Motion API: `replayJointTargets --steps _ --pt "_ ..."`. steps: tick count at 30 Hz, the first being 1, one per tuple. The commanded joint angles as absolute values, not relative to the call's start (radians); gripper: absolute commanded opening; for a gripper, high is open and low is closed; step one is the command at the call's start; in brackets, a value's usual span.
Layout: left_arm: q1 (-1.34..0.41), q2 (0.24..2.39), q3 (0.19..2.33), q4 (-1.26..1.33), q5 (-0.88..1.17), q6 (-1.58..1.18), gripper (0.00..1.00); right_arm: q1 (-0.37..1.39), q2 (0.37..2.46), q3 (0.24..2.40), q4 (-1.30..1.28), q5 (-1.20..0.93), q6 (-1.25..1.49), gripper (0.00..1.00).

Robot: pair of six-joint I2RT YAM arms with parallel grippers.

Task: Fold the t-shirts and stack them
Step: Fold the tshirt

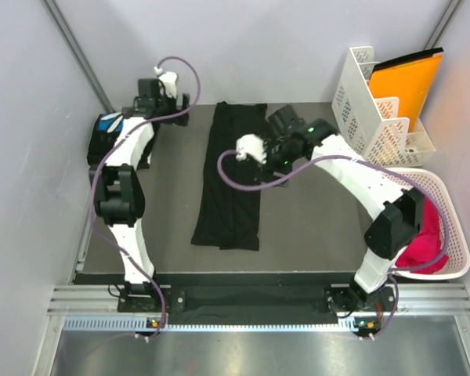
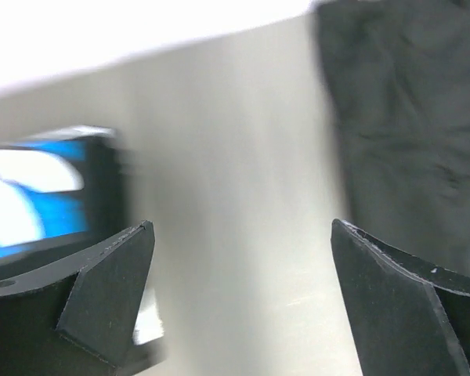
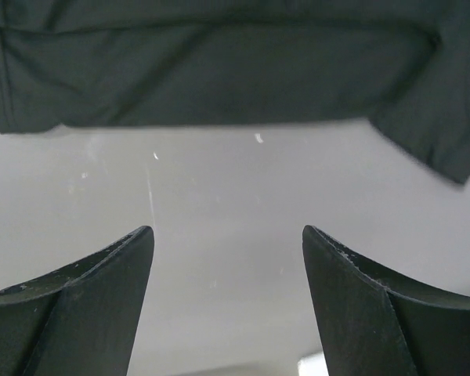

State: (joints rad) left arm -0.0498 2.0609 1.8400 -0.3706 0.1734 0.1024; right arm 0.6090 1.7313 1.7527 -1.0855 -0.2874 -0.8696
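Table [image 3: 78, 196] shows between gaping right pincer [image 3: 227, 235] and t-shirt [image 3: 219, 63] edge.

Your left gripper [image 2: 243, 235] has its jaws spread wide, with only bare grey table [image 2: 235, 141] between them. A black t-shirt [image 2: 407, 133], wrinkled, lies flat at upper right, its edge running down just right of centre. At far left is a printed t-shirt [image 2: 47, 188], dark with a blue-and-white print, blurred and partly behind the left finger. There is a pale wall [image 2: 102, 39] across the top.
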Motion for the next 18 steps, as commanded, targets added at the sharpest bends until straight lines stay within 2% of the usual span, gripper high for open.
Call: replayJointTargets --steps 1,7,12,18 --pt "-0.008 1.905 1.855 -0.419 0.009 0.29 0.99 0.744 1.71 1.658 -0.948 -0.155 -0.928 0.76" --pt "0.021 1.758 1.858 -0.508 -0.075 0.36 0.99 0.932 1.698 1.522 -0.79 -0.062 -0.911 0.75" --pt "0.021 1.678 1.899 -0.647 -0.064 0.452 0.99 1.051 1.715 1.404 -0.629 -0.005 -0.907 0.75" --pt "0.021 1.606 1.884 -0.718 -0.126 0.494 0.99 1.184 1.787 1.39 -0.568 0.026 -0.831 0.74"
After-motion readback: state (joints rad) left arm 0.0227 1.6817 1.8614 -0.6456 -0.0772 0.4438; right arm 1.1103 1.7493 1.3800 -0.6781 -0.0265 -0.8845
